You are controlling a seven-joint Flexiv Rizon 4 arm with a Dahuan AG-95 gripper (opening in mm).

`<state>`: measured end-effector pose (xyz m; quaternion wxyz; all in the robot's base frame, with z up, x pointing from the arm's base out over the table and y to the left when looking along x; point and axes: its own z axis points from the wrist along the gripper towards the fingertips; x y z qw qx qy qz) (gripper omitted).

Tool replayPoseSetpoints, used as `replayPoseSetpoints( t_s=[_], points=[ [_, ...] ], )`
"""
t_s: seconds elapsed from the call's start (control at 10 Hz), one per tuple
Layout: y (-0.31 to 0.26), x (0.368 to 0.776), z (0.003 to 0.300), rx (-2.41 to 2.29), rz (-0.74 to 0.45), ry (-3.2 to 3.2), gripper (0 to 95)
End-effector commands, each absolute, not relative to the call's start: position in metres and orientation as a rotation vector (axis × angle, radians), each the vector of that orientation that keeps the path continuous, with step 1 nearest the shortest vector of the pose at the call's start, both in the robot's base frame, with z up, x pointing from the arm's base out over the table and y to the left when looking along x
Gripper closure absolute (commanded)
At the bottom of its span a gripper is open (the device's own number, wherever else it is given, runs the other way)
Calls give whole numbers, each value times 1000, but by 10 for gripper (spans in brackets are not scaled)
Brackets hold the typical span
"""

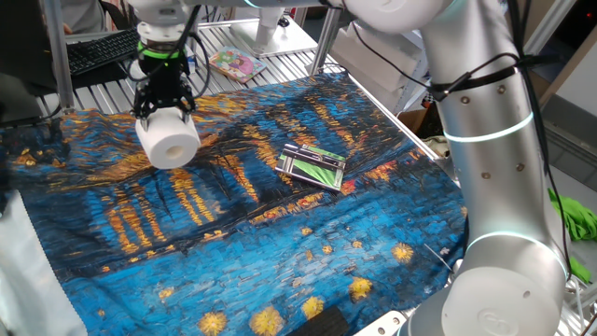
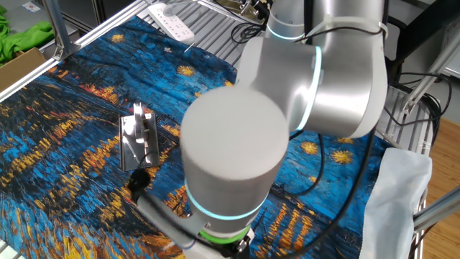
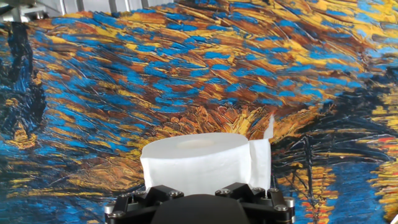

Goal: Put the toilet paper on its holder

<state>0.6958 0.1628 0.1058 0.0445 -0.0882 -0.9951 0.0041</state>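
Starry-night cloth covers our bench (image 1: 280, 261). At left, we see the pincer (image 1: 164, 114) spread wide around the toilet paper (image 1: 169, 139), gripping it lifted off the cloth. To the right, well apart, the holder (image 1: 312, 166) lies flat and bare. We judge pickup done; carrying and placing remain.

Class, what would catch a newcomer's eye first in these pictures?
The swirling blue-and-gold painted cloth covering the table. Over its far left, a white toilet paper roll sits gripped in the down-pointing pincer. Near the middle lies the holder, shiny silver metal reflecting green.
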Motion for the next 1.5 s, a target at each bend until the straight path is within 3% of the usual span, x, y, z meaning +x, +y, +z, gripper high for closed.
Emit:
replayPoseSetpoints(
  t_s=[0.1,1.5],
  points=[
    [164,700,107,-299,10,-3025,950],
    [164,700,107,-313,25,-3054,950]
  ],
)
